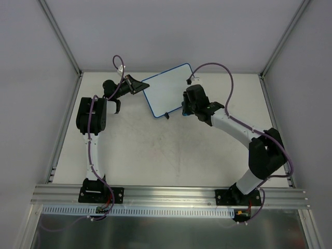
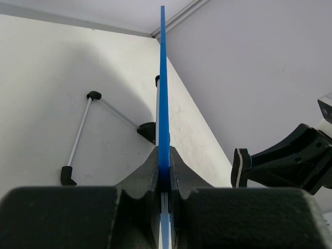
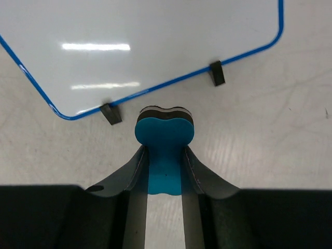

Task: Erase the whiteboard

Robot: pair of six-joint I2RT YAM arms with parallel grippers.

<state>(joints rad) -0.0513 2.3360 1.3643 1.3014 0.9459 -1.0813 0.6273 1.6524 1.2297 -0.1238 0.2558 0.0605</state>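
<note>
White board (image 1: 168, 89), thin blue rim, at the far side of the table (image 1: 155, 155) in the top view. Left gripper (image 1: 139, 87) is at the board's left edge, closed on it. Right gripper (image 1: 185, 107) sits at the board's near-right side, just off the rim. One black foot (image 1: 166, 115) shows at the board's near corner.

Left wrist: rim (image 2: 163, 78) is edge-on, running straight up from the fingers (image 2: 150, 176), which clamp it from both sides. Left of the rim there's a wire stand (image 2: 80, 129) with black tips. Right of the rim the right gripper is in frame, apart from the board, with a dark pad at its tip.

Right wrist: fingers (image 3: 132, 166) pinch a blue eraser (image 3: 165, 129) by its waist, dark felt layer on the side toward the board. Board stands just beyond the eraser and sits skewed in frame, its face plain white with lamp glare. Both feet are on the table under the lower rim. Eraser head is between them, nearer the left one and close to the rim — can't tell if it touches.
</note>
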